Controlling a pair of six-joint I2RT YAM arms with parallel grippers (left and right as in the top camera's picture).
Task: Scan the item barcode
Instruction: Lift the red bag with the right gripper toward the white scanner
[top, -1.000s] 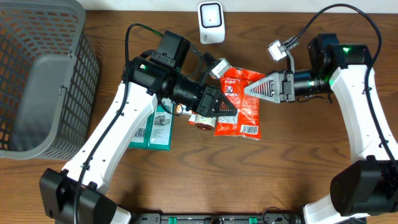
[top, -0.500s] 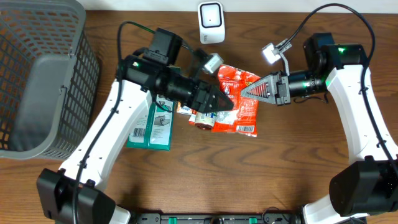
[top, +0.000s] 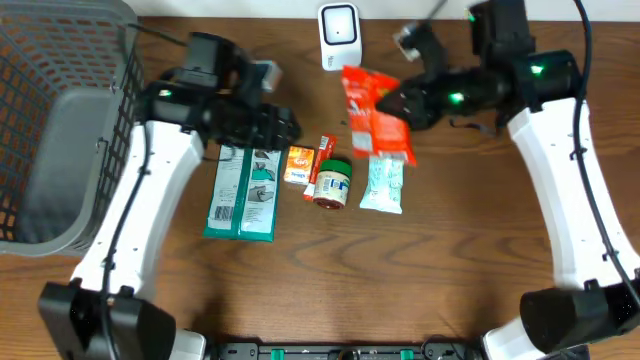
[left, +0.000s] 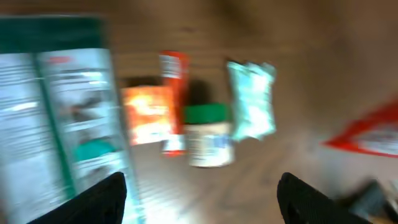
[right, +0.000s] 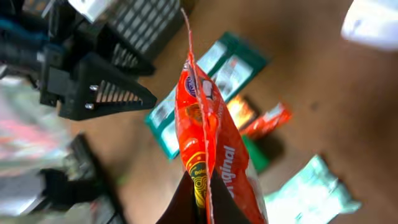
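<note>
Overhead, right tool (top: 402, 101) is gripping the red bag (top: 366, 108) beside the scanner (top: 338, 35), likely presenting its barcode. Left tool (top: 284, 126) is hanging open.

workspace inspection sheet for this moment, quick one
surface: wooden table, no spills seen
job's things: red bag held up near scanner
clutter: green box, orange packet, jar, pale pouch
grippers: left gripper open, empty; right gripper shut on red bag
cables: black cable loops over right arm
surroundings: grey basket at left edge
</note>
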